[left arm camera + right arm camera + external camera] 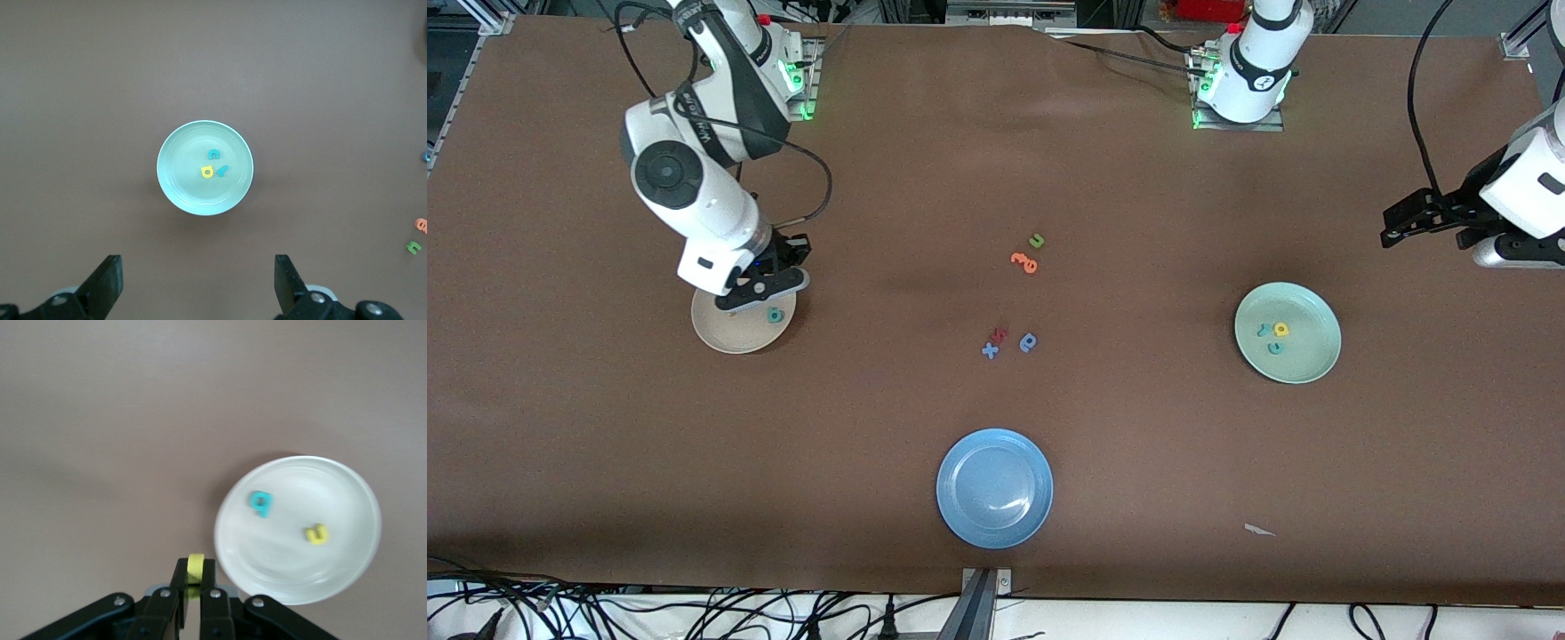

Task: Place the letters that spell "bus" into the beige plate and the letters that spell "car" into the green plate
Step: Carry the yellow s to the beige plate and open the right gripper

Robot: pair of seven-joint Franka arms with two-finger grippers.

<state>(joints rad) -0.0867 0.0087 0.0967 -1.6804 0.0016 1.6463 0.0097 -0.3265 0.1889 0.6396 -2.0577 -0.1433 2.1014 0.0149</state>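
My right gripper is shut on a small yellow letter, held edge-on between the jaws. It hangs just off the rim of the beige plate. In that plate lie a teal "b" and another yellow letter. The green plate holds a teal "c", a yellow "a" and a teal "r". My left gripper waits open and empty, up over the table at the left arm's end.
Mid-table lie an olive "u", an orange letter, a blue "x", a blue letter and a tiny red one. A blue plate sits nearest the front camera. A white scrap lies beside it.
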